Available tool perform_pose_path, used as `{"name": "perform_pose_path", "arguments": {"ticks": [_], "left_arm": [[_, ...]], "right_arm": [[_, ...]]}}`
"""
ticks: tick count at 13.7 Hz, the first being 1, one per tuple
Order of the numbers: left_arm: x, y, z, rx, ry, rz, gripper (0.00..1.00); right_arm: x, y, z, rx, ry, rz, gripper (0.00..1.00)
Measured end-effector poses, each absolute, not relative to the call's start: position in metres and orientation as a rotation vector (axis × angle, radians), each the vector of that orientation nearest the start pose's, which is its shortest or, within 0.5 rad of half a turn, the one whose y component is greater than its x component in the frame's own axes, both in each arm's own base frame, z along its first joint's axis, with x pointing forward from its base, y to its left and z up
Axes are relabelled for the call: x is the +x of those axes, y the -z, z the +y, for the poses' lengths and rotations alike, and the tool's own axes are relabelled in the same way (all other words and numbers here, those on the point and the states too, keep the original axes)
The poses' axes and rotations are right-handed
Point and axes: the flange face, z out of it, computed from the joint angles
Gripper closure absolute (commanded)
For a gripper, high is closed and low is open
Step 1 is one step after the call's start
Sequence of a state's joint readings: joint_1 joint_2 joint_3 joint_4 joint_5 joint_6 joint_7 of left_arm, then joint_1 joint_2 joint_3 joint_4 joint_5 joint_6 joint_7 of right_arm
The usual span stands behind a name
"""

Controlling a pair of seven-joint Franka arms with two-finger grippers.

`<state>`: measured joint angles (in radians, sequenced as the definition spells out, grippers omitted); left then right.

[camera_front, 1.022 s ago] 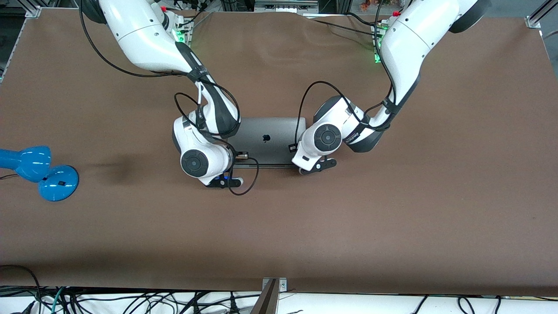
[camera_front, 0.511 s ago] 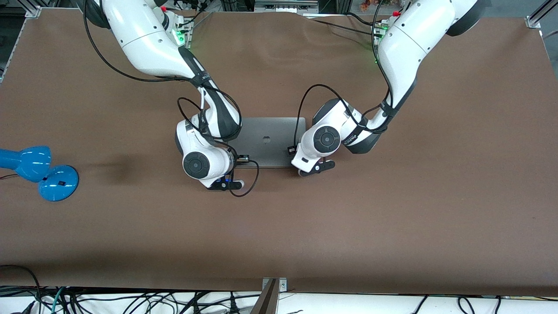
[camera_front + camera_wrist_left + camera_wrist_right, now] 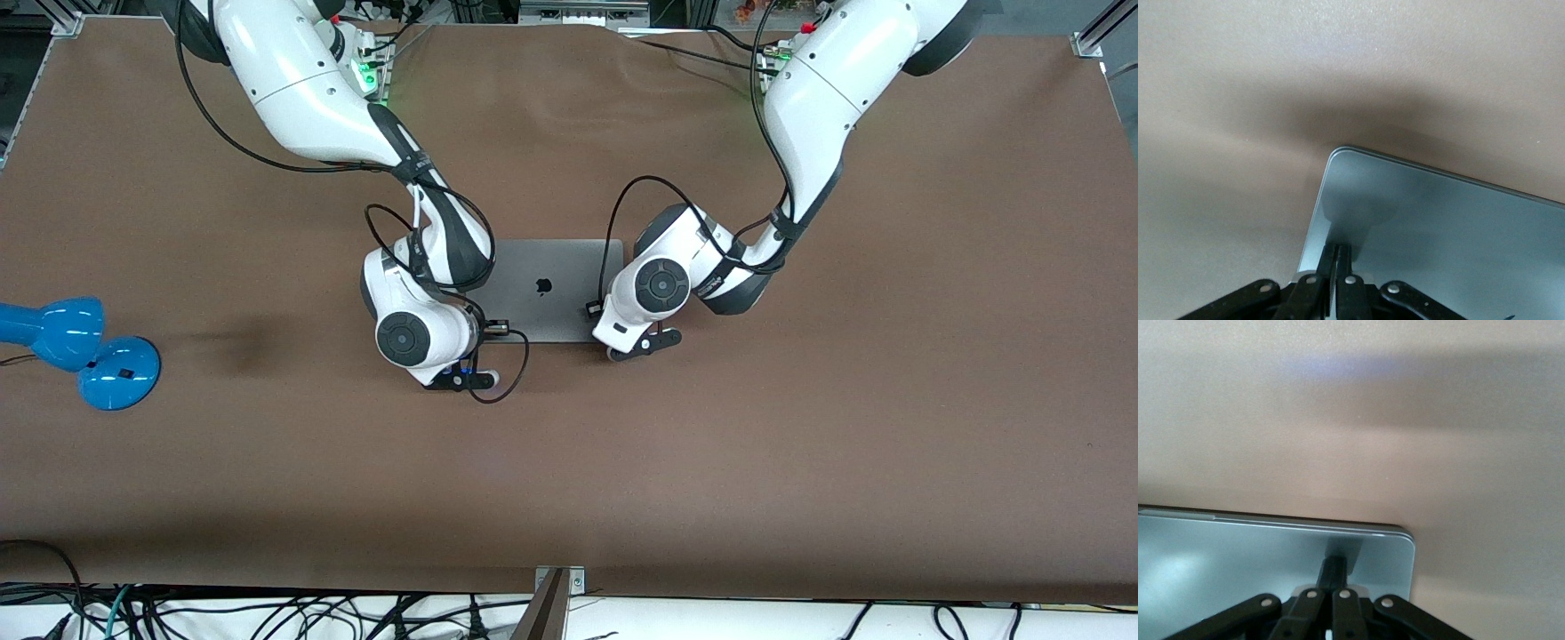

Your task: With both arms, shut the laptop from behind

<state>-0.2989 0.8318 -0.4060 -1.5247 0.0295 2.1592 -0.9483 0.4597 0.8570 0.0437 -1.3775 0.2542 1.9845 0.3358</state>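
The space-grey laptop (image 3: 542,289) lies in the middle of the table with its lid down and the dark apple logo facing up; keyboard and trackpad are hidden. The right arm's wrist (image 3: 413,333) is over the lid's corner toward the right arm's end. The left arm's wrist (image 3: 658,286) is over the other corner nearer the front camera. My left gripper (image 3: 1340,252) is shut, its fingertips pressing on the lid (image 3: 1438,227) near its rounded corner. My right gripper (image 3: 1336,565) is shut, its fingertips pressing on the lid (image 3: 1218,553) near its corner.
A blue desk lamp (image 3: 80,351) lies at the table's edge toward the right arm's end. Black cables loop from both wrists beside the laptop. Bare brown table (image 3: 569,462) stretches toward the front camera.
The lid has gone down from a slight tilt to lying flat. Both wrists have moved a little lower with it.
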Motion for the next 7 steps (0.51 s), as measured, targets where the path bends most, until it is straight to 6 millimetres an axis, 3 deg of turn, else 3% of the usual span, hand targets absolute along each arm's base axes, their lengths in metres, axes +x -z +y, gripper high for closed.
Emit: {"name": "perform_pose_path", "arguments": {"ticks": [2, 3, 4, 5, 7], "left_arm": [[0.558, -0.189, -0.415, -3.162, -0.466, -0.526, 0.00], [0.562, -0.193, -0.415, -3.169, -0.455, -0.532, 0.00], [0.566, -0.198, -0.414, -3.176, -0.443, -0.539, 0.00], [0.569, -0.206, -0.413, -3.181, -0.431, -0.542, 0.00], [0.572, -0.225, -0.412, -3.187, -0.406, -0.537, 0.00]], "right_arm": [[0.614, -0.183, 0.350, -2.971, -0.495, -0.037, 1.00], [0.614, -0.183, 0.350, -2.973, -0.495, -0.040, 0.84], [0.615, -0.185, 0.350, -2.978, -0.494, -0.047, 0.38], [0.616, -0.190, 0.351, -2.981, -0.506, -0.057, 0.00], [0.620, -0.217, 0.353, -2.982, -0.527, -0.081, 0.00]]}}
